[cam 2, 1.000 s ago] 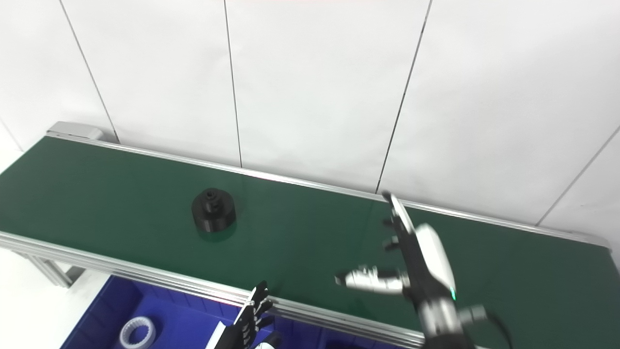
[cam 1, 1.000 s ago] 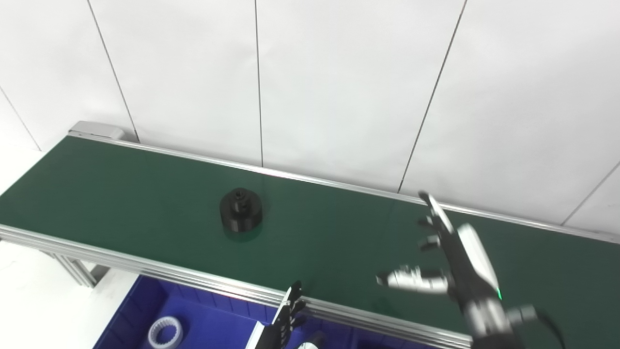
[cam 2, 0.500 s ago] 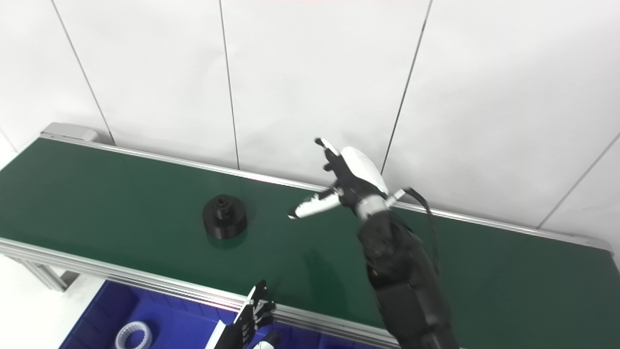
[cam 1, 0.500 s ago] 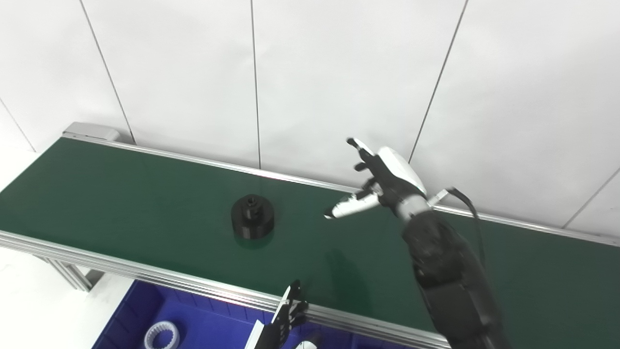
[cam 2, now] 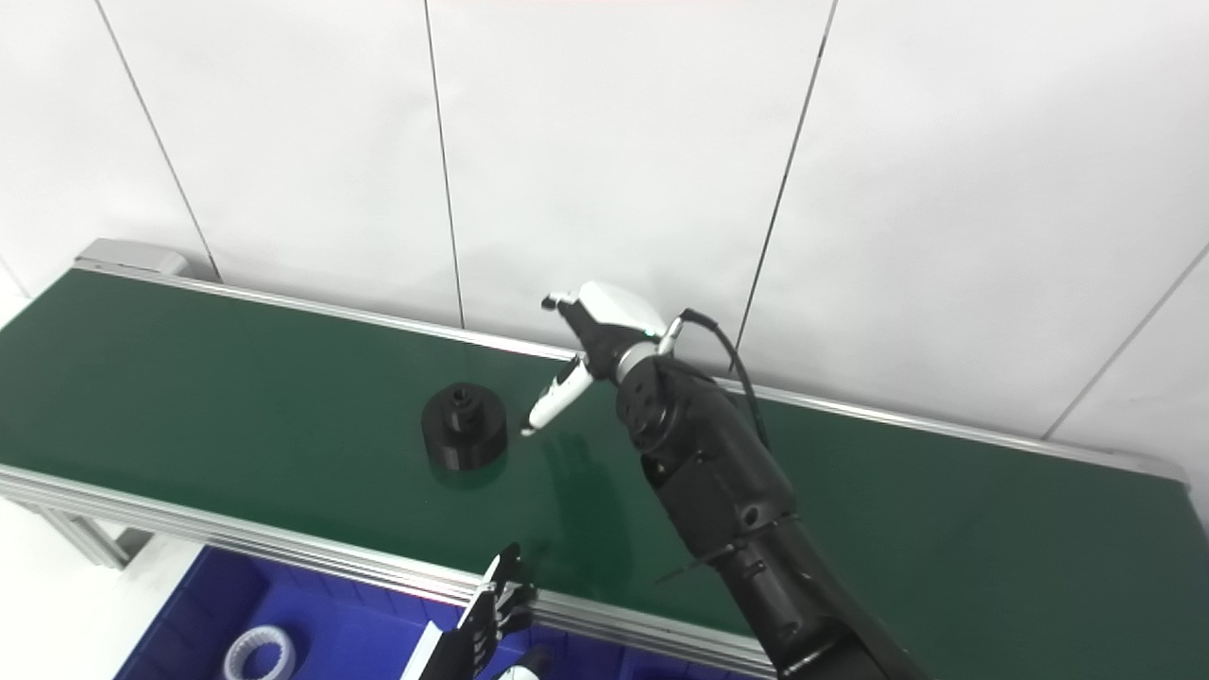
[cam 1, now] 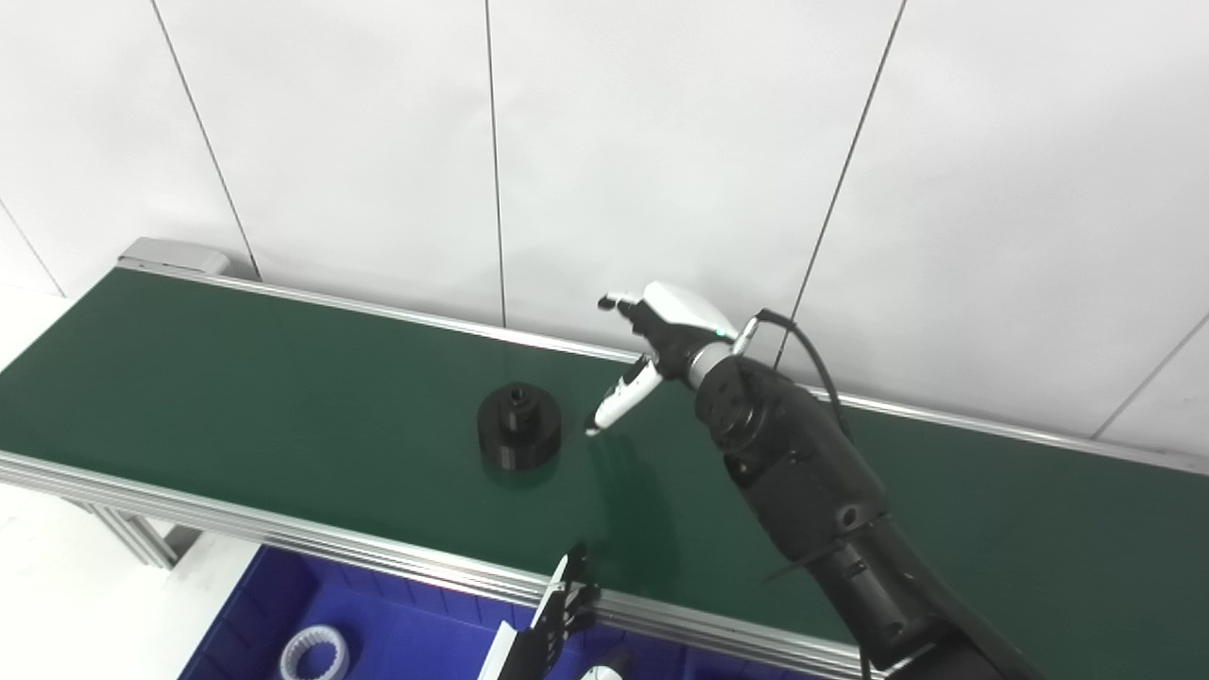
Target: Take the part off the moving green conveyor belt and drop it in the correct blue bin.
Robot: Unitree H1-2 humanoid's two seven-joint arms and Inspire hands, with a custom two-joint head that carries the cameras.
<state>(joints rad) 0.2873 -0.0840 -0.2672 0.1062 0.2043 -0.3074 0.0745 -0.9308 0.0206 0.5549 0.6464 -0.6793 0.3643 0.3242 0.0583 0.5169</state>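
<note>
Nearest, above the blue bin (cam 1: 378, 614) holding a white ring (cam 1: 318, 650), the left hand (cam 1: 557, 628) is seen with fingers straight and nothing held. Farther, on the green conveyor belt (cam 1: 236, 378), the black part (cam 1: 519, 437) lies ungrasped. The right hand (cam 1: 652, 354) is held just beside it, fingers spread and empty; the reach is judged underway, and a closing around the part is called for.

The right hand (cam 1: 661, 335) has a glossy white back shell, black fingers and a white thumb. Its arm (cam 1: 803, 482) is bulky matte black, with a thin black cable looping off the wrist. The left hand (cam 1: 557, 623) looks black and white, though mostly cut off.
</note>
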